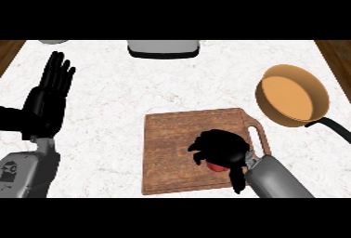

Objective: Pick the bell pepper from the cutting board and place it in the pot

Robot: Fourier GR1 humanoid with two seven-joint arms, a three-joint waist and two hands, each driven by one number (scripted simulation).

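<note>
Here's the right robot hand (221, 148), down on the board with fingers curled over the small red bell pepper (217, 166); only a sliver of red peeks out beneath the palm. This looks like the grasp step, pepper not yet off the brown wooden cutting board (171, 139) near the white marble counter's (116, 93) front edge. Next up: lift it clear, then swing toward the right edge, over the orange round pot (291, 95). The left robot hand (49, 100) rests open by the left edge.

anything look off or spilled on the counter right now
Nothing stands out. The pot sits upright right of the cutting board, the right hand curls over the red bell pepper on the board, and the left hand rests open at left.
</note>
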